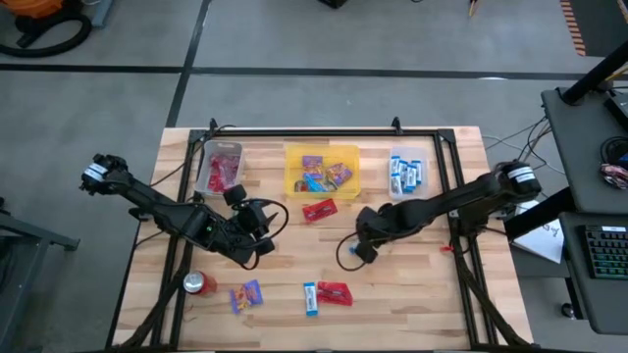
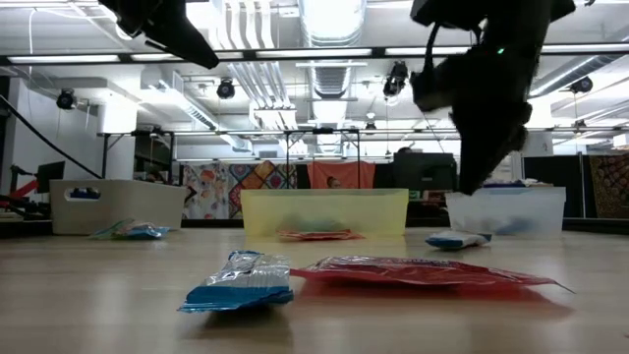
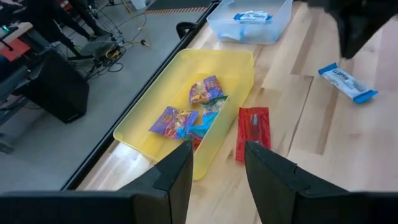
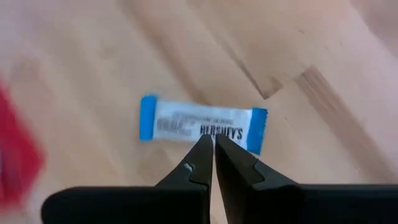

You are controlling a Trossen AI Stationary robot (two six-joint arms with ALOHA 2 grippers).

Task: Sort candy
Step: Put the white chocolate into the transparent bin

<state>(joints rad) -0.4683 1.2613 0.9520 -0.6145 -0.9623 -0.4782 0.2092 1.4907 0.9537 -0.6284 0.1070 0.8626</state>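
Note:
My right gripper (image 4: 214, 152) is shut with nothing in it and hangs above a blue-and-white candy bar (image 4: 202, 126) that lies flat on the wooden table. It shows right of the table's middle in the high view (image 1: 365, 247). My left gripper (image 3: 217, 177) is open with nothing between its fingers. It hovers left of the middle (image 1: 257, 241) and faces a red packet (image 3: 253, 130) lying beside the yellow bin (image 3: 144, 124). Near the front edge lie a purple packet (image 1: 245, 295), another blue bar (image 1: 310, 298) and another red packet (image 1: 335, 292).
Three bins stand along the far edge: a clear one with red packets (image 1: 222, 167), the yellow one with purple packets (image 1: 321, 170), and a clear one with blue bars (image 1: 407, 174). A red soda can (image 1: 199, 284) stands at the front left. A black frame borders the table.

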